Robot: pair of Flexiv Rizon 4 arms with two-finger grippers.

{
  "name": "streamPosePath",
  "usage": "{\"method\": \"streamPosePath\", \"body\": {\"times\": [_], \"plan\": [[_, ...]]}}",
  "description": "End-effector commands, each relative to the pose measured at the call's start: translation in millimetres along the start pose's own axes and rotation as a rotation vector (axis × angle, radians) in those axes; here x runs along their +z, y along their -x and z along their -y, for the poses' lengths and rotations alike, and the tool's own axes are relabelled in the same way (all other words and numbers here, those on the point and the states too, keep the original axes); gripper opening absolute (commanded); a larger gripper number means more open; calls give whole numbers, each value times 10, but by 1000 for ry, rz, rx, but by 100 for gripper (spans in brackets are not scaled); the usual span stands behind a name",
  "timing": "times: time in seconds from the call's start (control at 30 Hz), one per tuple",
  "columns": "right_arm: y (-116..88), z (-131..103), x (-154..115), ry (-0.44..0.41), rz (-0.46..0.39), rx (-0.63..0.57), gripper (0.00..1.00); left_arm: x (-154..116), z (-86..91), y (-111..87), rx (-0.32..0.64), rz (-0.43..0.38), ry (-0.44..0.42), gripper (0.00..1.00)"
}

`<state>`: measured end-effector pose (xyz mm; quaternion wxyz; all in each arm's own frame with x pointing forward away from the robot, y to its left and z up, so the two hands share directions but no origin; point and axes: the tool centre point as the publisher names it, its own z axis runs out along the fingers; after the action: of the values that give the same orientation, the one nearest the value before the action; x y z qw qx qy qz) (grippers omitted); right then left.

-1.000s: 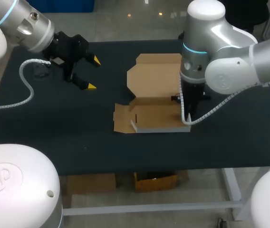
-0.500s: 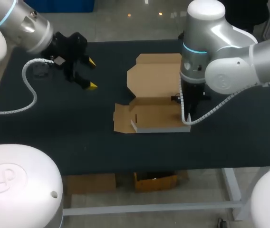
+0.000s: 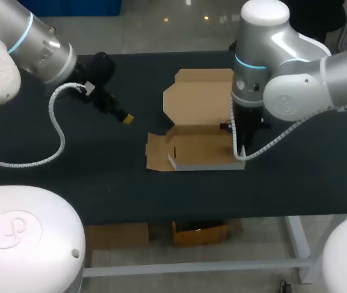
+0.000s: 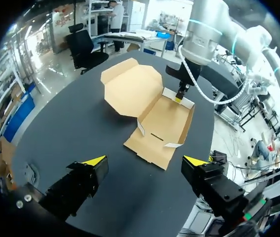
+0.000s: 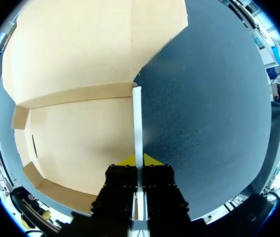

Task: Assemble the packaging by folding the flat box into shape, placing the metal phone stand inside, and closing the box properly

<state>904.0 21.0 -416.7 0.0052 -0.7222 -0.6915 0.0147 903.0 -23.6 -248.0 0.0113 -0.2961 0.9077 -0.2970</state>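
Note:
The brown cardboard box [image 3: 201, 149] lies half folded at the table's middle, its lid [image 3: 198, 97] flat behind the tray. In the head view my right gripper [image 3: 239, 151] points straight down at the tray's right wall. In the right wrist view that gripper [image 5: 139, 161] is shut on the upright side wall [image 5: 137, 123]. My left gripper [image 3: 121, 113] hovers left of the box, with one yellow tip showing. In the left wrist view, the left gripper [image 4: 145, 160] stands wide open and empty, with the box [image 4: 162, 121] ahead of it. I see the metal phone stand on the table, at the left edge of the left wrist view.
The dark table [image 3: 100, 177] stretches bare in front of the box. My right arm's cable [image 3: 265, 143] loops beside the box's right side. From the left wrist view, my right gripper [image 4: 182, 94] stands at the box's far wall.
My left arm has lowered its gripper a little, turning it so only one yellow tip shows. The right arm and the box have not moved.

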Motion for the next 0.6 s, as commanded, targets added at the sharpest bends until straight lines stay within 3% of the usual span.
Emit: {"method": "streamPosePath", "body": {"times": [0.03, 0.2, 0.33, 0.6], "plan": [[-8, -12, -10, -6, 4, 0, 0, 102, -10, -83, -295, 69, 30, 100], [-8, -12, -10, -6, 4, 0, 0, 196, -86, -136, -476, 83, 63, 100], [-8, -12, -10, -6, 4, 0, 0, 280, -133, -191, -568, 70, 118, 100], [-8, -12, -10, -6, 4, 0, 0, 280, -133, -191, -568, 70, 118, 100]]}}
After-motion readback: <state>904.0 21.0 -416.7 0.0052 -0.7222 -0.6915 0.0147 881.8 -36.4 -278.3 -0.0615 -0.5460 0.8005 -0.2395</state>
